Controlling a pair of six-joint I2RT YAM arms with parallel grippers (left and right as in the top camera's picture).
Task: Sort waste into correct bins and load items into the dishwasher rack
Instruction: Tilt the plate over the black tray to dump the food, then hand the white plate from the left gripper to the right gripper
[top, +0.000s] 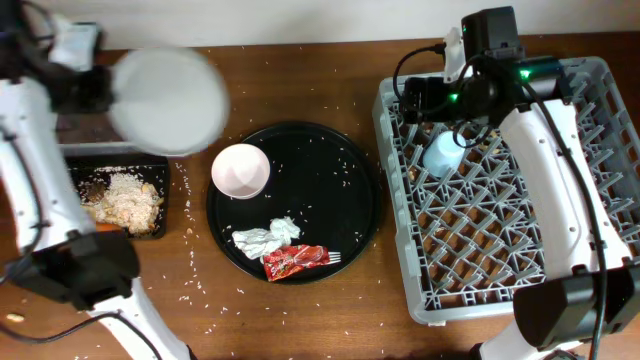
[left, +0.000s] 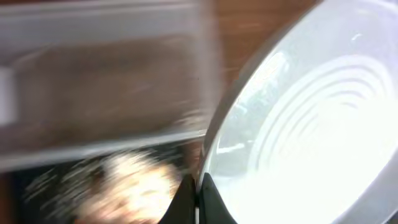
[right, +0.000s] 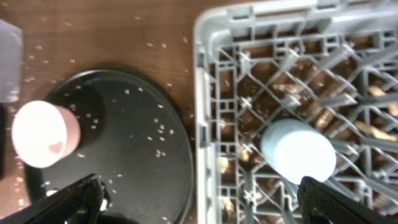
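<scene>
From overhead I see my left hand (left: 198, 194) clenched on the rim of the pale round plate (top: 168, 100). The plate is up off the wooden desk (top: 300, 85) at its far left and blurred by motion. Only the left wrist view shows the plate's glossy face with its concentric ridges. That view also shows the clear tub (left: 93, 81) lying next to the shallow black tray (top: 150, 165), which is heaped with grainy rice scraps (top: 125, 200).

My right hand (right: 199, 186) is released, its dark fingers (right: 78, 200) spread wide. The right wrist view gives the light-blue cup (right: 298, 151) as a smooth round disc set among the pegs of the grey lattice rack (top: 520, 260), in its far-left part. Overhead, the arm partly hides it.

The white bowl (top: 240, 170) stands on the matte round black tray (top: 340, 180). A crumpled napkin (top: 268, 238), a shiny red wrapper (top: 295, 260) and a white fork (top: 335, 257) poking out from under the wrapper lie there too. Loose grains speckle the tray and the desk.
</scene>
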